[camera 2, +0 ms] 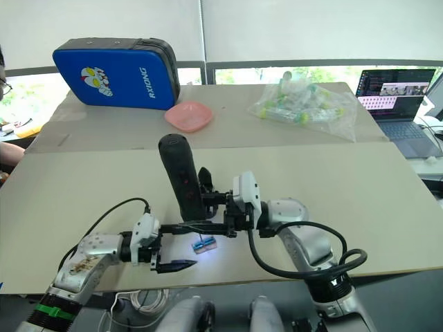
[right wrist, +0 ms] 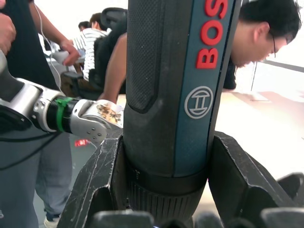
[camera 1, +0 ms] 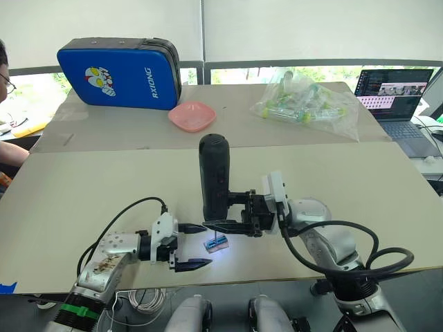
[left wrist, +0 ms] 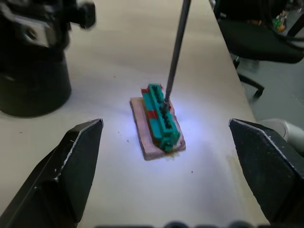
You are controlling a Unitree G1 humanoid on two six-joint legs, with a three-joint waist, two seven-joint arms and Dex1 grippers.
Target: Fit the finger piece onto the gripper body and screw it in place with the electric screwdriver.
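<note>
right tool [camera 1: 225, 225] clamped around electric screwdriver [camera 1: 214, 177]; left tool [camera 1: 194, 245] wide open

Beige table [camera 1: 387, 200], window [camera 1: 239, 72] under white blinds [camera 1: 291, 31], daylight, black office chair [left wrist: 266, 38]

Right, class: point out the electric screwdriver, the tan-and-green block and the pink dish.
electric screwdriver [camera 1: 214, 176], left eye view, middle of its black barrel.
tan-and-green block [left wrist: 160, 118], left wrist view, its green top.
pink dish [camera 1: 192, 115], left eye view, its centre.
</note>
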